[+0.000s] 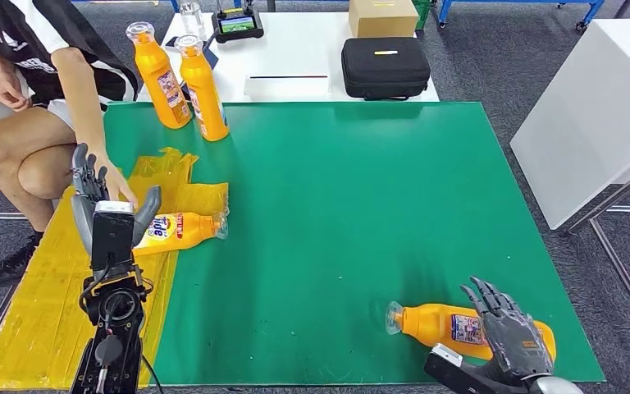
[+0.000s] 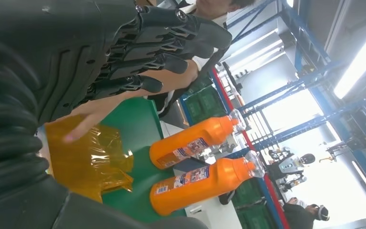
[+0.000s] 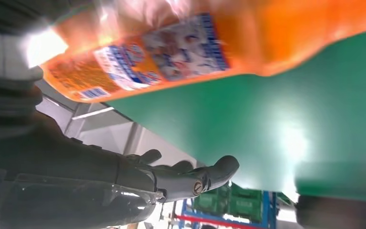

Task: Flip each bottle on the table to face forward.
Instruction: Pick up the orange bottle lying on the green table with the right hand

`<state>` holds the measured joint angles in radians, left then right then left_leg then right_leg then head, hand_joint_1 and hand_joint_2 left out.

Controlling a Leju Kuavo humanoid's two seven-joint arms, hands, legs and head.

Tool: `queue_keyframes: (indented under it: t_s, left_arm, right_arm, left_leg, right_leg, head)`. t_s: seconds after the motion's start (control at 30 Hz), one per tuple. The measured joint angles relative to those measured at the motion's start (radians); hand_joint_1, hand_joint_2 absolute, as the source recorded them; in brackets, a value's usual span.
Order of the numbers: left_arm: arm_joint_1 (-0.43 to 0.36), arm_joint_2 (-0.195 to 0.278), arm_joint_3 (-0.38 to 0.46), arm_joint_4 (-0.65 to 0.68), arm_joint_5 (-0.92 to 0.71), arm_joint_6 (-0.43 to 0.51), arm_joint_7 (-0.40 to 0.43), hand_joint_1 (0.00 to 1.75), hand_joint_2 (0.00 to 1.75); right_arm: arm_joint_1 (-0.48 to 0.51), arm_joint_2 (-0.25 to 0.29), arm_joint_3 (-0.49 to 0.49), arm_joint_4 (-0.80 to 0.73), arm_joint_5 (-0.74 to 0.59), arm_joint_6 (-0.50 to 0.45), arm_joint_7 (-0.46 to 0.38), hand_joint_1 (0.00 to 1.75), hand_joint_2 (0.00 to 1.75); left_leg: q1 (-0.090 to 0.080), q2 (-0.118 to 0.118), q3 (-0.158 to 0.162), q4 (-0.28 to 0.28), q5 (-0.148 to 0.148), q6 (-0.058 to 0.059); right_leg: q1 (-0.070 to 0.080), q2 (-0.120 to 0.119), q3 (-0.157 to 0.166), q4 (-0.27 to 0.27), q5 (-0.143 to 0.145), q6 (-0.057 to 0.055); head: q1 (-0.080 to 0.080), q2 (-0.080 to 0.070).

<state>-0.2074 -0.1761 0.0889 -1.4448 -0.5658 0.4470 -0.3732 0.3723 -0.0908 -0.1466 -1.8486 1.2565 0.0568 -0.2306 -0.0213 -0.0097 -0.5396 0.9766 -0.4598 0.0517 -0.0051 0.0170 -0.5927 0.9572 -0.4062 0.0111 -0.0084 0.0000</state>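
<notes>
My right hand (image 1: 513, 336) hovers spread, empty, over a glossy orange bottle (image 1: 447, 324) lower right; my left hand (image 1: 102, 205), fingers apart, holds nothing.

- Just beyond left hand (image 1: 98, 201): lying bottle (image 1: 176, 231) on plastic sheet (image 1: 57, 287), person's hand (image 1: 119, 187) beside it.
- Well beyond left hand, at mat's (image 1: 336, 205) far edge: two upright bottles (image 1: 182, 82).
- Under right hand (image 1: 513, 332): second lying bottle (image 1: 451, 324), cap toward left hand.

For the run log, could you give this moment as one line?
left hand open by lying bottle | right hand open over near bottle
</notes>
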Motion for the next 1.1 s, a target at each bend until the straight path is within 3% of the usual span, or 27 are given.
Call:
queue_keyframes:
  t_s: [0.27,0.6,1.1]
  left_arm:
    - [0.007,0.009,-0.006,0.016,0.017,0.016,-0.01,0.0,1.75]
    - [0.011,0.02,-0.023,0.025,0.022,0.033,-0.01,0.0,1.75]
    - [0.017,0.024,-0.053,0.029,0.023,0.036,-0.009,0.0,1.75]
  right_arm:
    - [-0.002,0.08,-0.188,0.017,0.031,0.024,-0.117,0.0,1.75]
    - [-0.047,0.125,-0.333,0.102,0.108,0.01,-0.153,0.0,1.75]
    - [-0.097,0.2,-0.348,0.223,0.212,-0.035,-0.155,0.0,1.75]
  left_leg:
    - [0.001,0.0,0.0,0.0,0.0,0.0]
    - [0.0,0.0,0.0,0.0,0.0,0.0]
    - [0.001,0.0,0.0,0.0,0.0,0.0]
  right_leg:
    - [0.0,0.0,0.0,0.0,0.0,0.0]
    - [0.0,0.0,0.0,0.0,0.0,0.0]
    - [0.001,0.0,0.0,0.0,0.0,0.0]
  head:
    - [0.0,0.0]
    - [0.0,0.0]
    - [0.0,0.0]
